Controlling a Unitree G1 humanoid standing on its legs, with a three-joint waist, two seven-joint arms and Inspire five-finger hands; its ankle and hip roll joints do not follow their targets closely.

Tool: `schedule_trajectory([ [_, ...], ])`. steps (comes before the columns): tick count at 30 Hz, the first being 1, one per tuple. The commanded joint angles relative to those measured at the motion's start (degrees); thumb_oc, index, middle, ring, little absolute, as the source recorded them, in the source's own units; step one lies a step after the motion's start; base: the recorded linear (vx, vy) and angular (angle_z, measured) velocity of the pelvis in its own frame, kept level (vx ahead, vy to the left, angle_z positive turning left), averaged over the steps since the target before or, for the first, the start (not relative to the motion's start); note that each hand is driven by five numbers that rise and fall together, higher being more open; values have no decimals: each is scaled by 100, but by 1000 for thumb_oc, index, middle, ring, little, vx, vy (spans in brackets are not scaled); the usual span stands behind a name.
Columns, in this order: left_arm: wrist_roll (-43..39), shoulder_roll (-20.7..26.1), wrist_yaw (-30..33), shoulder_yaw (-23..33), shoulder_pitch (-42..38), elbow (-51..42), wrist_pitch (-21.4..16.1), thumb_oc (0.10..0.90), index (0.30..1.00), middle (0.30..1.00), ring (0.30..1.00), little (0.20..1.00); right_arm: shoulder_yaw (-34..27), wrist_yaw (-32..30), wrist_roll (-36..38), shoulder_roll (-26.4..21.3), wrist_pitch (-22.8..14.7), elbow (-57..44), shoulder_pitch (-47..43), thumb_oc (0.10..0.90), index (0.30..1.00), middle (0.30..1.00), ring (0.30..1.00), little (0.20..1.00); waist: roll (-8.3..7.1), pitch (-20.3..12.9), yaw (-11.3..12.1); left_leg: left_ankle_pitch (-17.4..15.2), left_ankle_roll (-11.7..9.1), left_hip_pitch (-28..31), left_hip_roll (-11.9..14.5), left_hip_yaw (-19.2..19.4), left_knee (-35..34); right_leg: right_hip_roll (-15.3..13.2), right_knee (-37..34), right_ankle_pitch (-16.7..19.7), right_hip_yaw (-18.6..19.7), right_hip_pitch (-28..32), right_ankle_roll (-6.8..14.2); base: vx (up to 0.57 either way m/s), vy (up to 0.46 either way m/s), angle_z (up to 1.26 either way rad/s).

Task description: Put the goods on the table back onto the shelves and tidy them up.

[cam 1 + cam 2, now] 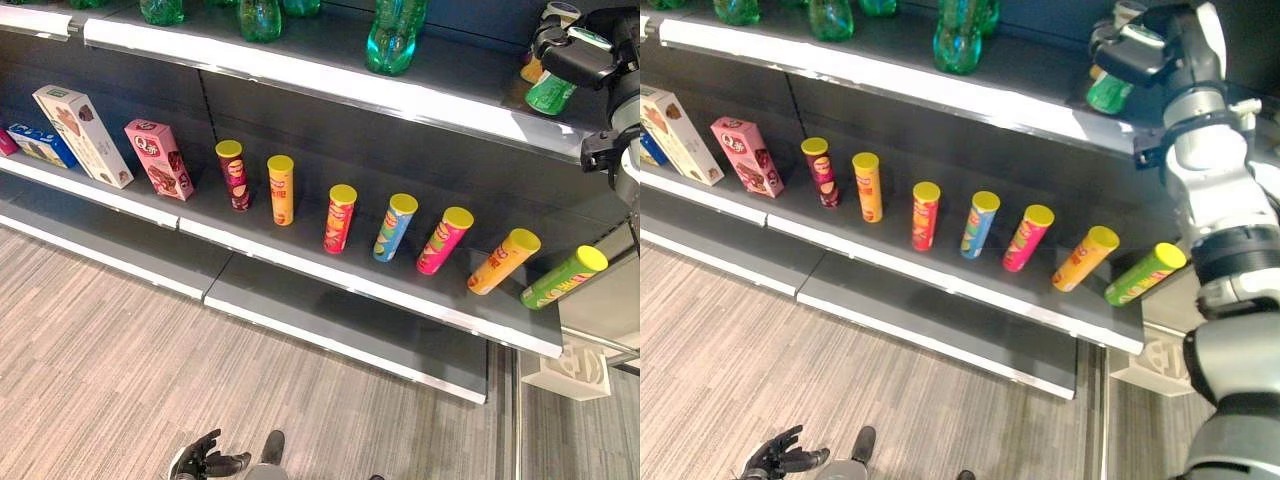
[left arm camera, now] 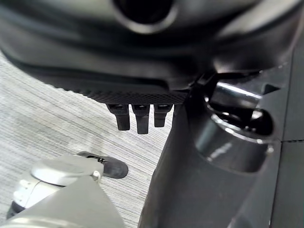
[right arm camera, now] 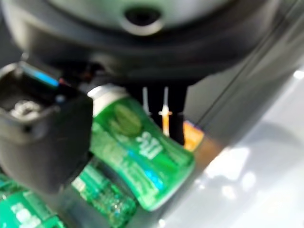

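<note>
Goods await tidying: nearest, the left hand hangs low over the floor, fingers loosely spread and empty. Farther off, yellow-lidded cardboard snack tubes line the dark middle shelf. Farthest, the right hand curls round a green plastic bottle at the top shelf; released tilted, it could topple into neighbouring bottles.

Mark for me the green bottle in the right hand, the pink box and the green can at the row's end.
green bottle [image 3: 137, 147], right wrist view, on its label.
pink box [image 1: 158, 158], left eye view, on its front face.
green can [image 1: 560, 279], left eye view, on its side.
</note>
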Motion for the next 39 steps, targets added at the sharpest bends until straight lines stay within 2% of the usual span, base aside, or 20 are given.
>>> schedule_trajectory([
  [1, -106, 329, 92, -285, -153, 3, -224, 800, 900, 900, 900, 900, 287, -94, 117, -308, -379, -47, -1036, 400, 300, 300, 300, 300, -298, -379, 122, -771, -201, 265, 161, 436, 16, -308, 44, -145, -121, 36, 322, 10, -11, 6],
  [5, -106, 329, 92, -285, -152, 2, -223, 800, 900, 900, 900, 900, 287, -94, 116, -307, -379, -48, -1036, 400, 300, 300, 300, 300, -298, -380, 120, -771, -201, 264, 161, 435, 16, -308, 44, -146, -123, 36, 322, 1, -2, 3],
  [13, -132, 312, 115, -282, -165, 21, -242, 800, 900, 900, 900, 900, 698, -160, -619, -407, -239, 375, -1348, 400, 300, 300, 300, 300, -329, -350, 84, -783, -204, 258, 186, 412, 16, -286, 44, -171, -154, 46, 304, 0, 0, 0],
  [15, -111, 308, 175, -261, -221, 101, -262, 800, 900, 900, 900, 900, 823, -272, -988, -359, -166, 594, -1499, 400, 300, 300, 300, 300, -327, -351, 43, -791, -204, 264, 190, 426, 16, -283, 44, -173, -138, 31, 299, 0, 0, 0],
  [35, -126, 303, 213, -213, -177, 83, -248, 800, 900, 900, 900, 900, 557, -288, -992, -86, -113, 783, -1271, 400, 300, 300, 300, 300, -282, -336, -38, -841, -172, 333, 201, 512, 16, -285, 42, -180, -47, 31, 294, 0, 0, 0],
  [37, -142, 303, 226, -224, -176, 56, -260, 800, 900, 900, 900, 900, 525, -320, -985, -70, -108, 793, -1256, 800, 900, 900, 900, 900, -278, -331, -45, -843, -171, 335, 204, 521, 16, -286, 42, -176, -41, 28, 294, 0, 0, 0],
  [39, -148, 306, 226, -228, -175, 42, -255, 800, 900, 900, 900, 900, 509, -332, -991, -54, -110, 786, -1248, 800, 900, 900, 900, 900, -273, -336, -50, -849, -171, 338, 207, 528, 16, -287, 42, -176, -29, 21, 294, 0, 0, 0],
])
